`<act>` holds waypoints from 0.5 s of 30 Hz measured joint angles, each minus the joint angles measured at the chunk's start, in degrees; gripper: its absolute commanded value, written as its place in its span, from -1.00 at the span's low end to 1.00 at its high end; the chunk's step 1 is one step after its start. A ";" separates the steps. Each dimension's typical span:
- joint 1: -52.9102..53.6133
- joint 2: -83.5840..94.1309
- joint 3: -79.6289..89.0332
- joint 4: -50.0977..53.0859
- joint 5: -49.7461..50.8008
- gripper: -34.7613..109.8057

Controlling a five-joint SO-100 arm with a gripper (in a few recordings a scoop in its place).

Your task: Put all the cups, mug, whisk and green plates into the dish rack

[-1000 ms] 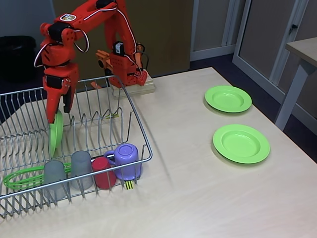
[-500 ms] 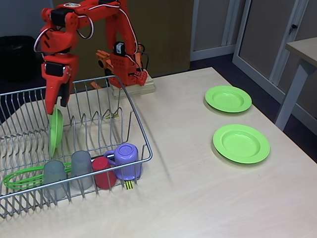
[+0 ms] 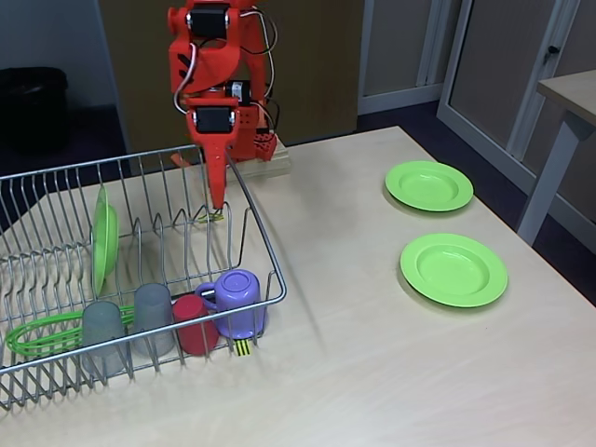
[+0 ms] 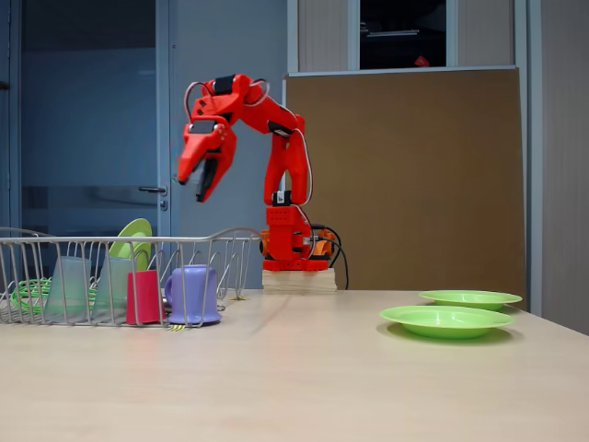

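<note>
Above the dish rack (image 3: 140, 270) at upper left, our gripper (image 4: 204, 189) hangs slightly parted, holding nothing. One green plate (image 3: 104, 238) stands inside the rack; two plates (image 3: 453, 269) lie at right on the table (image 3: 372, 354).

rack: dish rack (image 3: 256, 244) holds one green plate (image 3: 104, 238) upright, plus cups, mug (image 3: 237, 302) and whisk (image 3: 42, 335)
table: two plates lying flat (image 3: 453, 268)
gripper (image 3: 217, 191): empty, above the rack

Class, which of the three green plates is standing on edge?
The green plate in the dish rack, standing upright; the other two lie flat on the table.
</note>
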 measured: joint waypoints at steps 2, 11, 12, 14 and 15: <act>-4.75 0.26 2.37 -1.14 4.48 -0.21; -32.61 -5.10 10.63 -9.67 25.84 -0.02; -36.04 -6.59 10.99 -11.60 27.42 0.00; -41.40 -9.14 11.34 -15.64 29.88 0.03; -43.33 -10.55 11.34 -17.40 30.94 0.05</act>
